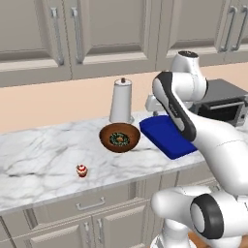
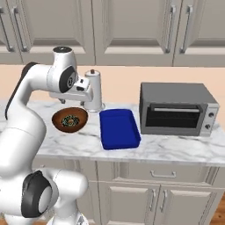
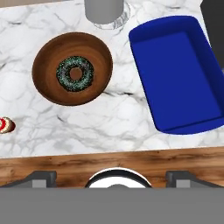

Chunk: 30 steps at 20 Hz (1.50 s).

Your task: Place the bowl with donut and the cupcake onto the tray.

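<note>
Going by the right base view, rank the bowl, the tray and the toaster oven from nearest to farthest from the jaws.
1. The bowl: just below the gripper, on the left part of the counter.
2. The tray: next over, right of the bowl.
3. The toaster oven: farthest, beyond the tray at the counter's right end.

No legible text, labels, brands or numbers in any view. The oven (image 2: 178, 109) front shows knobs but no readable markings, and the paper towel roll (image 1: 121, 100) is plain. The tray (image 3: 181, 74), bowl (image 3: 72, 68) and cupboard doors (image 2: 132, 30) carry no signs.
</note>
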{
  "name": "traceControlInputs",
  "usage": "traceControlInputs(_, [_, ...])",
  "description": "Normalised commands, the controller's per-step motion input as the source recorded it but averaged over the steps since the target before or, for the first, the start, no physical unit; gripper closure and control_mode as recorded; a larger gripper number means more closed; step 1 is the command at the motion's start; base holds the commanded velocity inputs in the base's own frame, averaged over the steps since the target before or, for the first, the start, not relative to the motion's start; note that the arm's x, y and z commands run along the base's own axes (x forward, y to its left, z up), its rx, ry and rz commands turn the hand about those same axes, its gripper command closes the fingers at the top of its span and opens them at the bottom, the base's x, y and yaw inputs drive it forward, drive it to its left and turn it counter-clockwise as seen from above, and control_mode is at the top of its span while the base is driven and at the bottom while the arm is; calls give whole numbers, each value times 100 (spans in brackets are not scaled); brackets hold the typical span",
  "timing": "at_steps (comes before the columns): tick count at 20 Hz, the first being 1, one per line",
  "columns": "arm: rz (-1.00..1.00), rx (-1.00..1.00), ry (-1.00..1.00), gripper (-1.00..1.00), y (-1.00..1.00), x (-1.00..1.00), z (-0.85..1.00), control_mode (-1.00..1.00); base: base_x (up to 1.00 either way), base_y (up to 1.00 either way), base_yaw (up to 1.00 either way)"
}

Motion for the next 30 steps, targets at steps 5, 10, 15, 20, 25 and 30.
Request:
traceControlInputs(5, [0,0,0,-100,0,0,0,100,25,-5,2])
traceControlInputs(10, [0,0,0,-100,2,9,-4,-100,10,1,0])
traceControlInputs(15, [-4,8,11,-100,19,63,-58,-100,0,0,0])
traceControlInputs(20, [-32,0,7,-100,14,35,-59,-100,0,0,0])
traceControlInputs(25, [-31,-1,3,-100,7,12,-52,-100,0,0,0])
traceControlInputs(30, [-28,12,7,-100,8,21,-50,-100,0,0,0])
